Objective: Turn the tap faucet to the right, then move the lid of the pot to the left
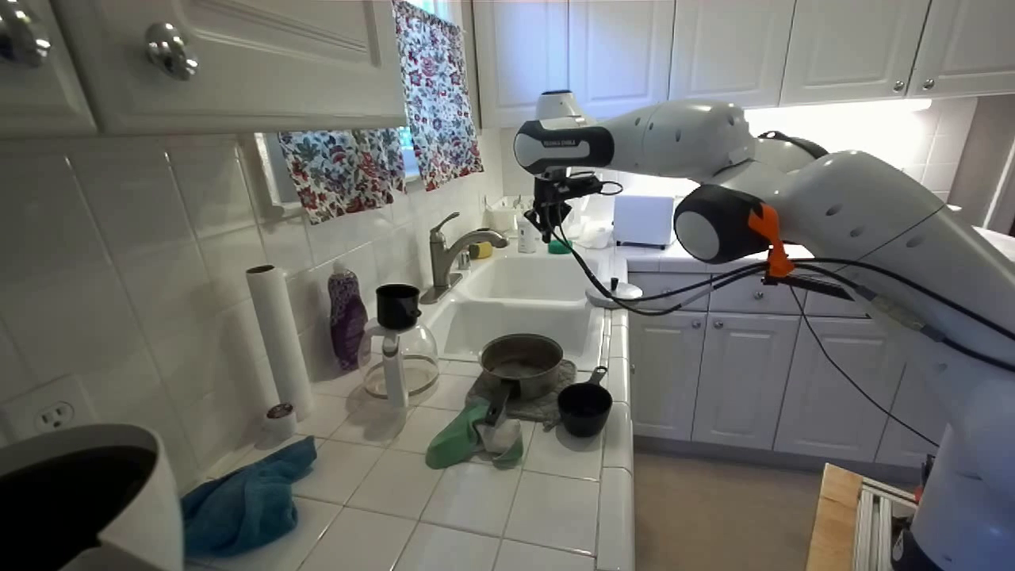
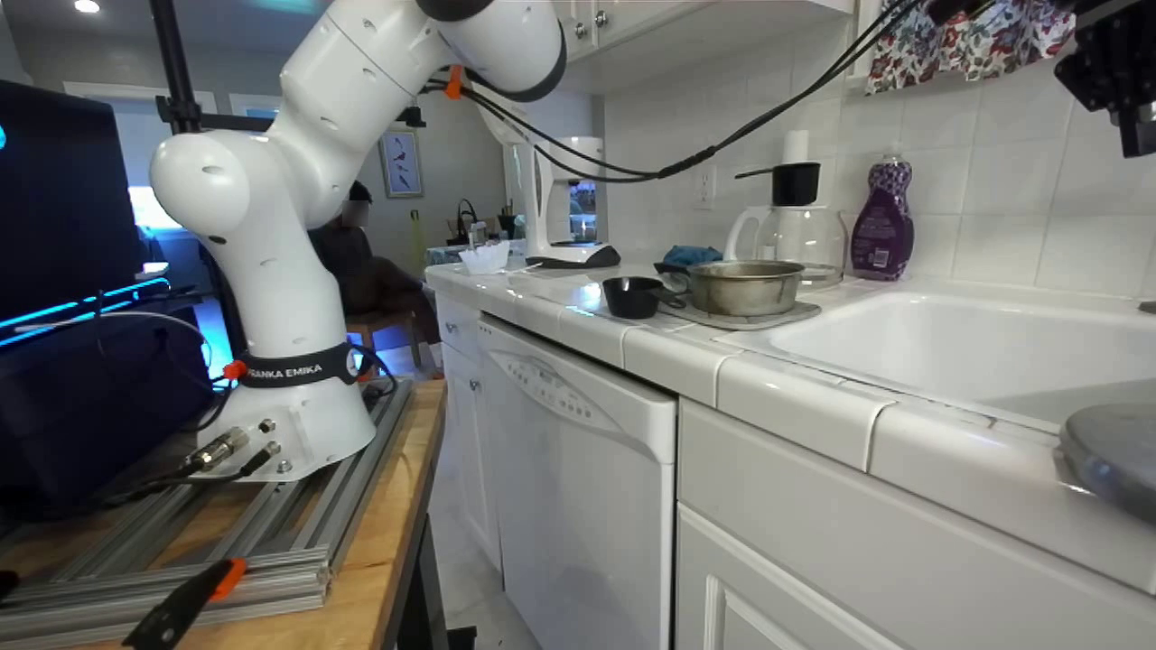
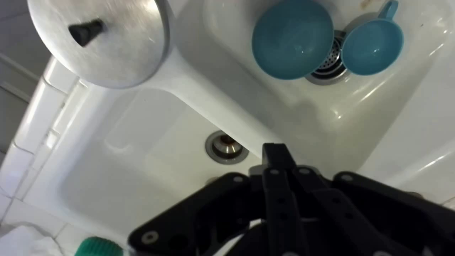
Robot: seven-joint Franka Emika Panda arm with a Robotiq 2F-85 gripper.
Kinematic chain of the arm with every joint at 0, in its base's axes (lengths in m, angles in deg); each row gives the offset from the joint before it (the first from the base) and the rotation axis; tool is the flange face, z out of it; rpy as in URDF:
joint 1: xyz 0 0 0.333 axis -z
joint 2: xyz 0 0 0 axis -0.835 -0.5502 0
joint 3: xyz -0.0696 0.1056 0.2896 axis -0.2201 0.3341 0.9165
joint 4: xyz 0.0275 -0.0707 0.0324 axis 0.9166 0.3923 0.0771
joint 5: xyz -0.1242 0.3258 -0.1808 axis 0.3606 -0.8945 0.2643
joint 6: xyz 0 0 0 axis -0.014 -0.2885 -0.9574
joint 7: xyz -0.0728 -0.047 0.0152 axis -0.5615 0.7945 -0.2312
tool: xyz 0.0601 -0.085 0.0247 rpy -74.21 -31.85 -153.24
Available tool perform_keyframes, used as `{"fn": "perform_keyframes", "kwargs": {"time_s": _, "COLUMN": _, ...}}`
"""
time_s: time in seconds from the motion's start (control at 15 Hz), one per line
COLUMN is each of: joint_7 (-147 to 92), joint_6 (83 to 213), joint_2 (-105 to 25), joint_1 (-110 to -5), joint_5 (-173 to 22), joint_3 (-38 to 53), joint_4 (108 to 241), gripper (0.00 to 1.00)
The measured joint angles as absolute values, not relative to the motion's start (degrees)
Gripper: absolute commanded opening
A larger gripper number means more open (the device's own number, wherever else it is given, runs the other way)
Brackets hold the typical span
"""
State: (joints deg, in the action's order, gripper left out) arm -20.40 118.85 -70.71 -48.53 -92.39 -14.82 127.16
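Observation:
The silvery tap faucet (image 1: 442, 260) stands behind the sink in an exterior view, its curved spout reaching over the basins and its handle angled up. The round metal lid with a black knob (image 1: 631, 291) lies at the sink's front edge; it also shows in an exterior view (image 2: 1115, 460) and in the wrist view (image 3: 121, 57). The metal pot (image 1: 525, 373) sits uncovered on the counter, also in an exterior view (image 2: 745, 289). My gripper (image 1: 547, 230) is above the sink, apart from tap and lid. In the wrist view its fingers (image 3: 279, 156) are together with nothing between them.
The double sink (image 3: 213, 106) holds a blue bowl (image 3: 291, 42) and a blue cup (image 3: 373, 48). A small black pan (image 1: 585, 408), a glass carafe (image 1: 420, 365) and a purple bottle (image 1: 346, 321) stand on the counter. The arm's black cables hang in front of the lid.

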Motion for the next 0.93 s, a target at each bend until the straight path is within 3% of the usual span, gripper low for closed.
{"fn": "perform_keyframes", "kwargs": {"time_s": 0.47, "joint_7": -29.34, "joint_6": 119.07, "joint_2": -65.59, "joint_1": -48.30, "joint_5": -92.50, "joint_3": -20.26, "joint_4": 143.59, "gripper": 0.00}}
{"fn": "perform_keyframes", "kwargs": {"time_s": 0.53, "joint_7": -30.55, "joint_6": 120.28, "joint_2": -65.43, "joint_1": -48.08, "joint_5": -92.60, "joint_3": -20.69, "joint_4": 145.99, "gripper": 0.26}}
{"fn": "perform_keyframes", "kwargs": {"time_s": 0.67, "joint_7": -32.63, "joint_6": 122.72, "joint_2": -64.96, "joint_1": -47.56, "joint_5": -92.78, "joint_3": -21.69, "joint_4": 150.39, "gripper": 0.33}}
{"fn": "perform_keyframes", "kwargs": {"time_s": 0.93, "joint_7": -35.71, "joint_6": 127.90, "joint_2": -61.58, "joint_1": -47.42, "joint_5": -92.81, "joint_3": -24.83, "joint_4": 157.73, "gripper": 0.61}}
